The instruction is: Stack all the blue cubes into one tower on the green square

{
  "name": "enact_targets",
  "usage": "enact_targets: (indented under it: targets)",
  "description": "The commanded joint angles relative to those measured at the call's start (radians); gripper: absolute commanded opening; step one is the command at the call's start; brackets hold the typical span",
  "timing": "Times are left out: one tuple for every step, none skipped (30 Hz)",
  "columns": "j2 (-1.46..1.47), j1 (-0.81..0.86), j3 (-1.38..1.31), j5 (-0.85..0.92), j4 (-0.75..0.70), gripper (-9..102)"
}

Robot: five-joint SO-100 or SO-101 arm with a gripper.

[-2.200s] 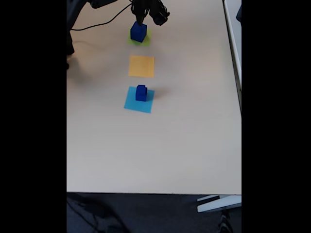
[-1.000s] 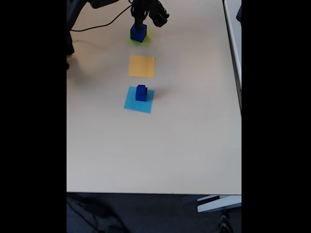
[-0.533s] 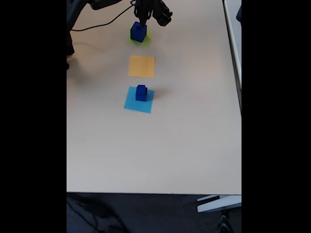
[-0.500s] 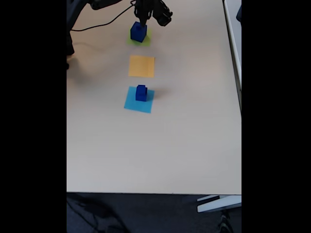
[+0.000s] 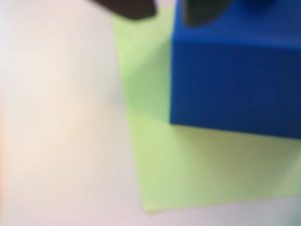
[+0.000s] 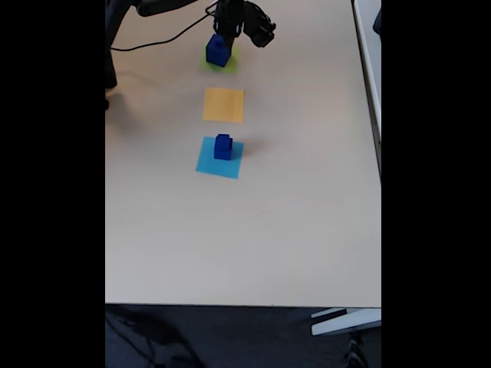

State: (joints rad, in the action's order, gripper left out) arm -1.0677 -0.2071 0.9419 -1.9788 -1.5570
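In the wrist view a large blue cube rests on the green square, blurred and very close. My gripper shows as two dark fingertips at the top edge, apart, with nothing between them. In the fixed view that cube stands on the green square at the far end of the table and seems to carry a smaller blue cube. The gripper hangs just above it. Another blue cube sits on a light-blue square.
An orange square lies between the green and the light-blue squares. A black cable runs across the table's far left. The table's right edge and near edge border wide bare tabletop.
The gripper has lifted off the cube on the green square and shifted slightly right. The cubes and squares have stayed where they were.
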Motion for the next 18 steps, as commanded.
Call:
enact_targets:
  targets:
    - [-0.13, 0.021, 0.106, 0.023, 0.091, 0]
    - [-0.14, 0.023, 0.132, 0.025, 0.106, 0]
    - [-0.147, 0.025, 0.152, 0.026, 0.12, 0]
    - [-0.152, 0.026, 0.164, 0.028, 0.124, 0]
    - [-0.153, 0.026, 0.17, 0.028, 0.124, 0]
    - [-0.155, 0.026, 0.176, 0.028, 0.126, 0]
    - [-0.16, 0.026, 0.184, 0.026, 0.127, 0]
    - [-0.163, 0.026, 0.192, 0.026, 0.13, 0]
    - [-0.164, 0.026, 0.196, 0.026, 0.132, 0]
    - [-0.166, 0.028, 0.202, 0.026, 0.135, 0]
    - [-0.169, 0.028, 0.212, 0.026, 0.137, 0]
    - [-0.173, 0.028, 0.224, 0.026, 0.144, 0]
    - [-0.176, 0.028, 0.236, 0.026, 0.152, 0]
    - [-0.179, 0.028, 0.25, 0.025, 0.16, 0]
    - [-0.186, 0.028, 0.265, 0.025, 0.17, 0]
    - [-0.189, 0.028, 0.276, 0.025, 0.178, 0]
    - [-0.193, 0.028, 0.29, 0.025, 0.187, 0]
    - [-0.196, 0.028, 0.299, 0.025, 0.193, 0]
